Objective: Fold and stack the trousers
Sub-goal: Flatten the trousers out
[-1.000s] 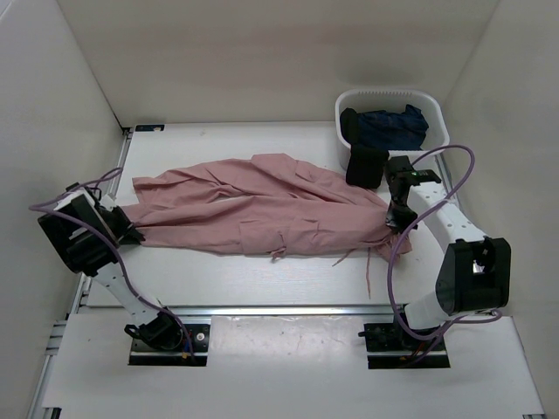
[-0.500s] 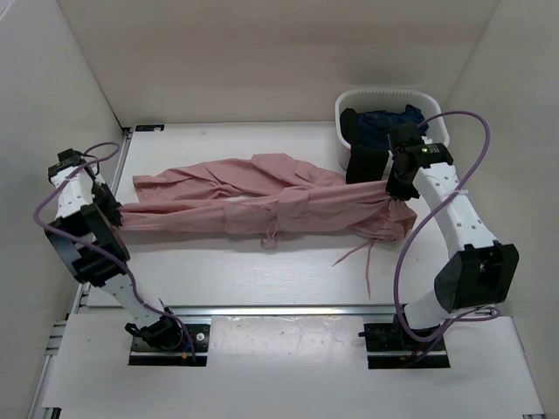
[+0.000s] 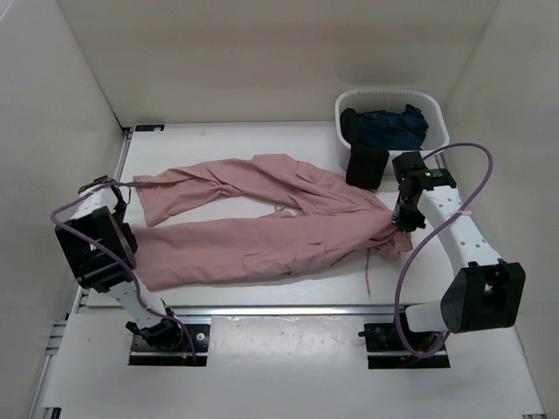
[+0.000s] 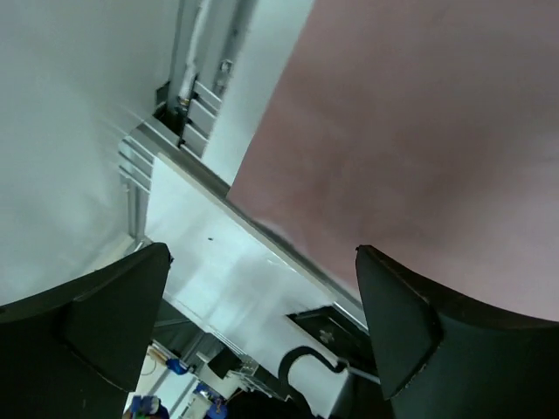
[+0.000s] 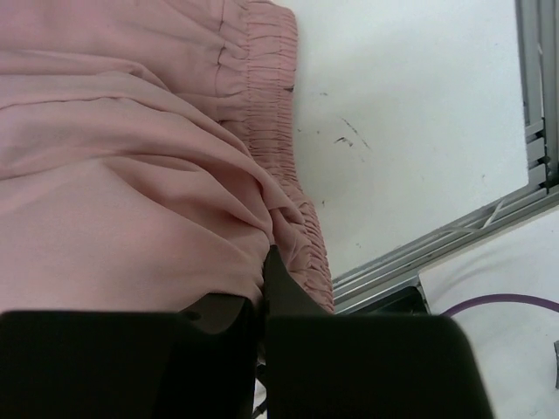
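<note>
The dusty-pink trousers (image 3: 262, 218) lie spread across the table, with the two legs running left and the gathered waistband (image 5: 272, 122) at the right. A thin drawstring (image 3: 367, 272) trails toward the front edge. My right gripper (image 3: 403, 220) is shut on the fabric just beside the waistband; in the right wrist view its fingers (image 5: 278, 278) pinch a fold of the trousers (image 5: 131, 175). My left gripper (image 3: 125, 196) hangs at the legs' left ends, wide open and holding nothing. In the left wrist view pink cloth (image 4: 419, 131) shows beyond the left gripper (image 4: 262, 323).
A white basket (image 3: 434, 112) stands at the back right with a dark blue garment (image 3: 393, 127) in it. A black garment (image 3: 367, 166) hangs over its front wall, close to my right arm. A metal rail (image 3: 279, 307) runs along the table's front edge.
The left gripper has opened and let go of the leg end. The near leg, lifted and stretched before, has dropped flat toward the front. The right gripper has risen a little, still gripping.
</note>
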Available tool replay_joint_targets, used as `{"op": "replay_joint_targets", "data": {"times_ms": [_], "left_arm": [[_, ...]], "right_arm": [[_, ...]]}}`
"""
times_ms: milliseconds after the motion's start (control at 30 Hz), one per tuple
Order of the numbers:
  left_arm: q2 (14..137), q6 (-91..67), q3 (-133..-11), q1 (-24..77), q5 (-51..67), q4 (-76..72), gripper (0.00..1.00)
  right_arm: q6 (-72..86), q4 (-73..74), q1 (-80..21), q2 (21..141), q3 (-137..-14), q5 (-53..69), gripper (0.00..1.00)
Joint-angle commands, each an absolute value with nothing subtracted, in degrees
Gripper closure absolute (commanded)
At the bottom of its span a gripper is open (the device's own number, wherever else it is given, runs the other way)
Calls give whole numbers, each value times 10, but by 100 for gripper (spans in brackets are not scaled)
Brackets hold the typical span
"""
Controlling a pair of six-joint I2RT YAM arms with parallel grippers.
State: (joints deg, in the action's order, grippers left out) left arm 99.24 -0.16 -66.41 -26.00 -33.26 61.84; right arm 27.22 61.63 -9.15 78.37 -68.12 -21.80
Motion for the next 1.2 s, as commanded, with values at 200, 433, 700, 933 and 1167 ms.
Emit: {"op": "replay_joint_targets", "data": {"times_ms": [200,433,700,933,1167], "left_arm": [[911,0,-745,-366,-196,629,0],[922,0,-607,-457,-142,571,0],[1015,0,-633,-468,-41,563,0],[1049,0,-633,-468,23,563,63],[1049,0,-645,-474,11,563,85]], "right_arm": [[304,636,-84,765,-680,-280,94],[392,682,-84,745,-662,-322,16],[522,640,-73,614,-606,-309,16],[632,543,7,552,-505,-247,7],[829,460,37,473,-460,-221,7]]}}
